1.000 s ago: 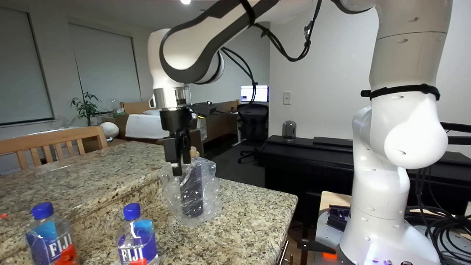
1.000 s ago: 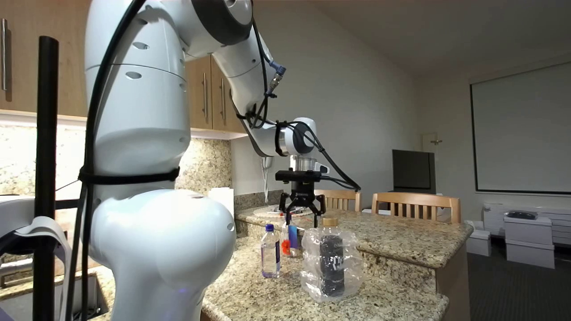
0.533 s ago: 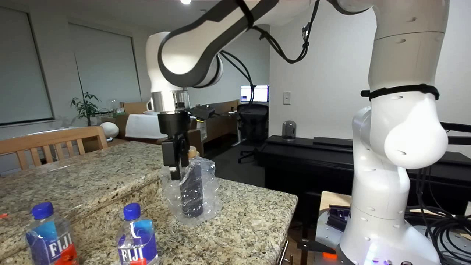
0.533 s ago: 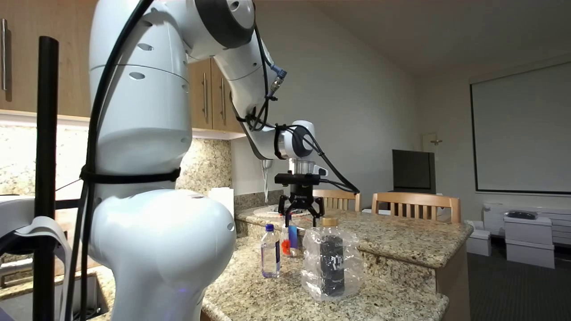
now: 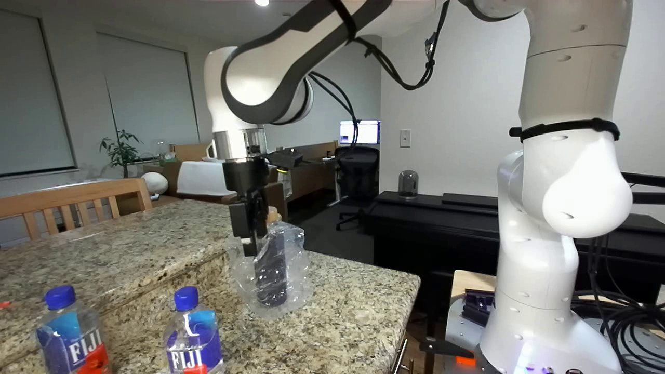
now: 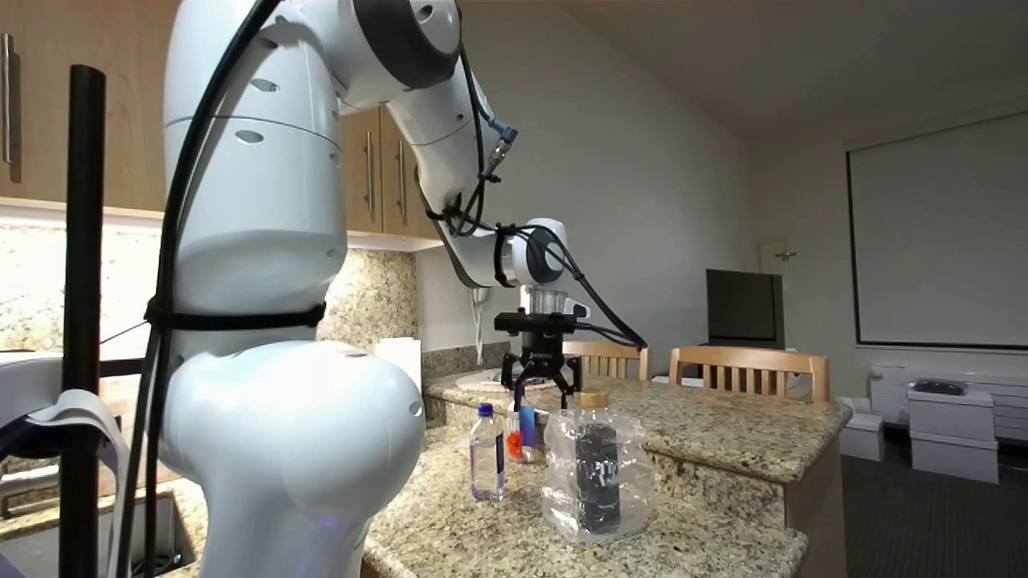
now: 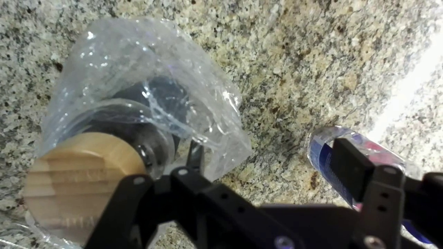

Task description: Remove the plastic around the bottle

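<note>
I count one dark bottle (image 6: 598, 482), one clear crinkled plastic (image 6: 639, 474) wrapped around it, two clear water bottles (image 5: 193, 337) with blue caps (image 5: 186, 298). The dark bottle stands upright on the granite desk (image 5: 358, 306), long axis vertical, its wooden cap (image 7: 81, 180) uppermost and bare above the plastic. Both water bottles also stand upright, apart from it. My gripper (image 7: 271, 155) points down just beside the dark bottle, two fingers (image 7: 351, 169) spread well apart; in the wrist view one shows inside the plastic's outline, contact uncertain. Labels: FIJI, white capitals, on both water bottles in an exterior view. Pale marks on the dark bottle and faint lettering on the wooden cap: not legible.
</note>
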{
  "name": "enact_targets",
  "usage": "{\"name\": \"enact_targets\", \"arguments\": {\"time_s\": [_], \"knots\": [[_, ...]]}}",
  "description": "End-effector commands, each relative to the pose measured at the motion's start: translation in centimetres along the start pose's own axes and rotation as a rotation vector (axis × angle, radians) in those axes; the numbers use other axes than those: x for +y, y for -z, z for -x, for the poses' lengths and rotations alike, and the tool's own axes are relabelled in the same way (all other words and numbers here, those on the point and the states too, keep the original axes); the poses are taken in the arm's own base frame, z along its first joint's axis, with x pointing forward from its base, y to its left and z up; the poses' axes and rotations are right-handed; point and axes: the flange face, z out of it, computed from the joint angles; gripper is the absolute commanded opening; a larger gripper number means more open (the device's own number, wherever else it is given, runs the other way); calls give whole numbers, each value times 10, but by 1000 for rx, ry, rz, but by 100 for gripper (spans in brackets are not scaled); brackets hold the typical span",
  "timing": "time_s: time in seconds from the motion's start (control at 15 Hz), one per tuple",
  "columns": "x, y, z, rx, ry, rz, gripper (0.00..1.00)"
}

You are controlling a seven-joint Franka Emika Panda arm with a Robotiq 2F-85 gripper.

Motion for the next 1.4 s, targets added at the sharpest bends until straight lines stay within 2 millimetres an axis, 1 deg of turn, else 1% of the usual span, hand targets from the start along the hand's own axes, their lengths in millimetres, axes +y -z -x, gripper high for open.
{"name": "enact_targets", "arguments": {"time_s": [0.0,0.07,0.33,0.47,0.53,0.8,0.87,0.93,1.0,1.13,1.33], "knots": [[-4,-7,6,-48,27,-14,61],[-5,-7,6,-59,28,-11,53],[-6,-8,8,-83,30,5,26],[-6,-8,8,-81,35,14,13],[-7,-7,8,-80,37,17,10],[-9,-9,8,-81,45,13,4],[-10,-9,7,-81,48,12,7],[-11,-9,7,-80,51,9,7],[-12,-8,6,-76,53,5,9],[-14,-7,5,-64,56,-13,11],[-14,-6,5,-50,51,-38,10]]}}
